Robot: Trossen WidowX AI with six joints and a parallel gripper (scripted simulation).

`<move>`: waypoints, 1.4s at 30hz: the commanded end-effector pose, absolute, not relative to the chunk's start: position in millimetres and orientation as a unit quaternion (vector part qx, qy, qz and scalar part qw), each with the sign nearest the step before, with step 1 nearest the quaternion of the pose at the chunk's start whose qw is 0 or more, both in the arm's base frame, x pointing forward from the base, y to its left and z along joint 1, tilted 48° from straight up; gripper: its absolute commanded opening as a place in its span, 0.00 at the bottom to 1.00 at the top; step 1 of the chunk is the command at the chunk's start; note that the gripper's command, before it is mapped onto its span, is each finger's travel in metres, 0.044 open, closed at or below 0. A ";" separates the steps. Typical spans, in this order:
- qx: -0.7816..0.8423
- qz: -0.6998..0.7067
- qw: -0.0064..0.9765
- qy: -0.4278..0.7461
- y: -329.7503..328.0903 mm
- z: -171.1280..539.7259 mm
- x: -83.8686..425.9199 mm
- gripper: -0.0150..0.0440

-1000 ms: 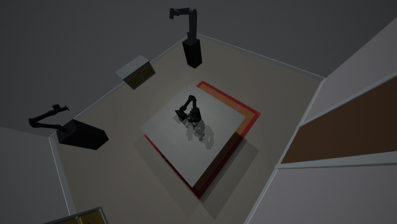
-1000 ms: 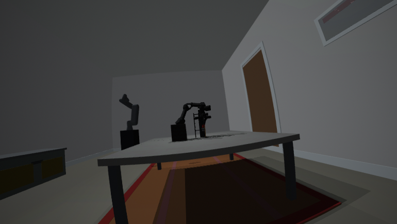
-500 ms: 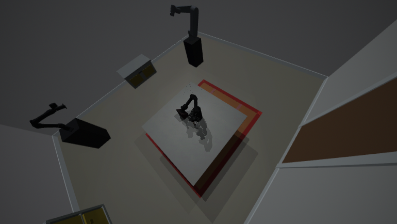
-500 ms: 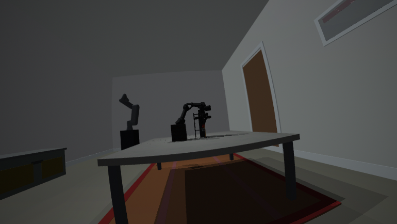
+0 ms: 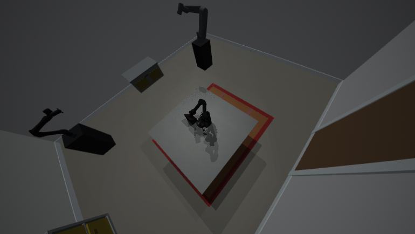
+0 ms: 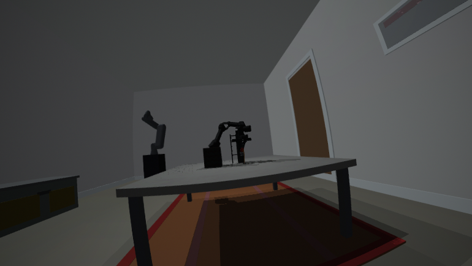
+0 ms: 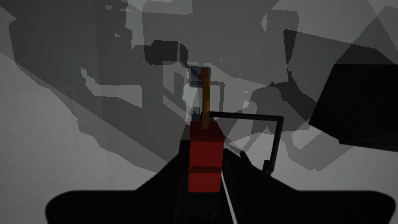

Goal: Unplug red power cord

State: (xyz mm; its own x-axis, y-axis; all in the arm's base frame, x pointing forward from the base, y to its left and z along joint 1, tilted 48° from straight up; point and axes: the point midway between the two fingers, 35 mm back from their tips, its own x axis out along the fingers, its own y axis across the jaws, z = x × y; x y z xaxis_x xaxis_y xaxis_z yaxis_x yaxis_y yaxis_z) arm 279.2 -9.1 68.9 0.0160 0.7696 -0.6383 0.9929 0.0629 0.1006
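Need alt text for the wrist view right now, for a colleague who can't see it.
The gripper is shut on the red plug, centered low in the frame. An orange cord runs up from the plug over a gray, shadowed table.

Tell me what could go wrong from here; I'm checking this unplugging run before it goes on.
1. The pincer is shut on the red plug; the grip looks narrow, so a pull might let the plug slip.
2. The orange cord runs on ahead toward a small, dim part; it may drag along with the plug.
3. A thin dark frame stands close on the right and could get bumped.
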 end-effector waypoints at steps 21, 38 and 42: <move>0.654 -0.219 0.295 0.661 -33.5 47.8 282.0 0.70; 0.653 -0.220 0.297 0.661 -83.3 12.3 287.8 1.00; 0.653 -0.220 0.297 0.661 -83.3 12.3 287.8 1.00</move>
